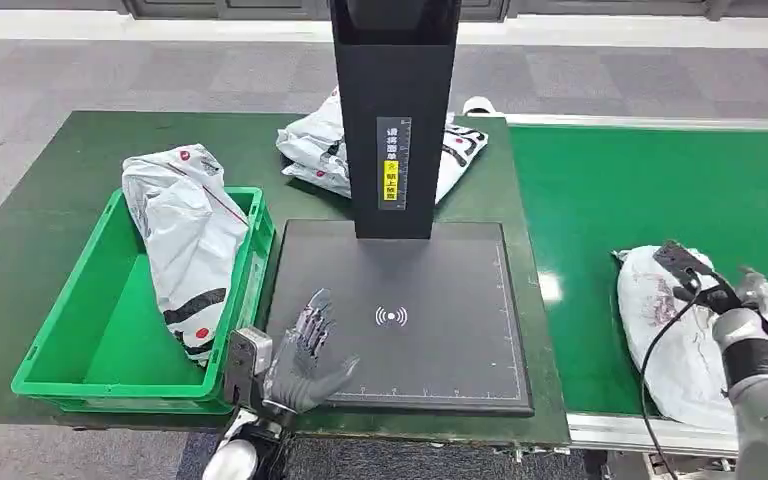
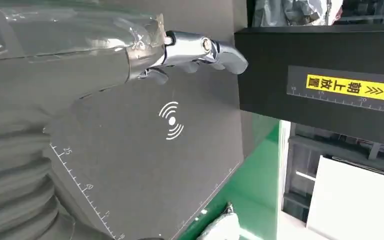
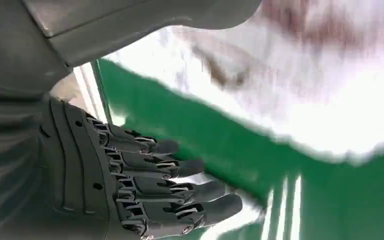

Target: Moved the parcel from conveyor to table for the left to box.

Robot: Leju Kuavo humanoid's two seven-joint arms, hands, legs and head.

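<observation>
A white parcel (image 1: 675, 340) with red and dark print lies on the green conveyor (image 1: 650, 190), at its near right. My right hand (image 1: 758, 296) is at the parcel's right side, just above it. In the right wrist view its dark fingers (image 3: 155, 187) are stretched out with nothing in them, and the parcel (image 3: 310, 95) is a white blur beside them. My left hand (image 1: 308, 352) hovers open, fingers spread, over the near left corner of the black scanner pad (image 1: 430, 300). The left wrist view shows its fingers (image 2: 200, 49) above the pad (image 2: 145, 160).
A green bin (image 1: 90, 340) on the table's left holds a white parcel (image 1: 190, 240). A black scanner post (image 1: 393, 110) rises from the pad's far edge, with another white parcel (image 1: 315, 145) behind it. The conveyor's metal rail (image 1: 620, 432) runs along its near side.
</observation>
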